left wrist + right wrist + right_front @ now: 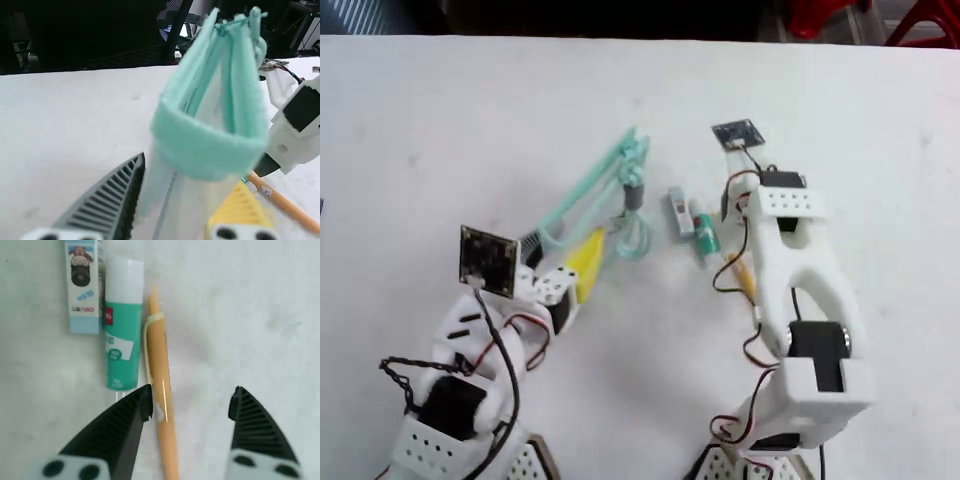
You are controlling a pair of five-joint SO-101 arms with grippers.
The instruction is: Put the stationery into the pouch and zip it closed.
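the pouch (210, 145) is clamped in the left tool (190, 175); the orange pen (162, 405) is straddled by the right tool (192, 395), spread wide and empty, glue stick (120, 345) just beside.

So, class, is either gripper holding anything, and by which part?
The left gripper holds the green pouch by its near end, below the open mouth. The right gripper hangs open over the orange pen, holding nothing.
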